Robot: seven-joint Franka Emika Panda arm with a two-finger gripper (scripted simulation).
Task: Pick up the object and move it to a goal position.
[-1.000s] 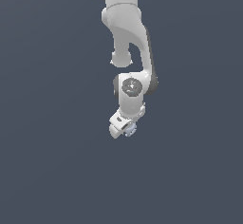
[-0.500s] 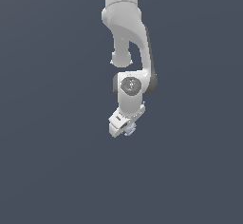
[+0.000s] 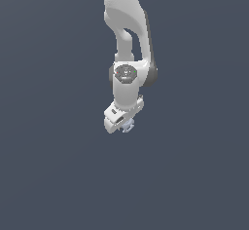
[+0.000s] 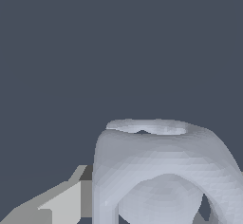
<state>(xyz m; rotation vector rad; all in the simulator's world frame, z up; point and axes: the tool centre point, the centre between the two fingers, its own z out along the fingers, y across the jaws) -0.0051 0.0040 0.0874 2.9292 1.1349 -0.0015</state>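
Note:
The object [image 3: 128,125] is a tiny pale grey-blue knobbly lump. In the exterior view it pokes out under the white hand of my arm, near the middle of the picture. My gripper [image 3: 125,124] is shut on it; the fingers are mostly hidden behind the hand. In the wrist view the object [image 4: 161,171] fills much of the picture, with a round hole in its face and a dimple on its upper side. One grey finger [image 4: 57,204] shows pressed against its side. The other finger is hidden.
The white arm [image 3: 127,34] reaches down from the top edge of the exterior view. A plain dark grey-blue ground [image 3: 48,175] fills everything around it. No other object shows.
The arm's hand and the held object have shifted only slightly; the grip stays the same.

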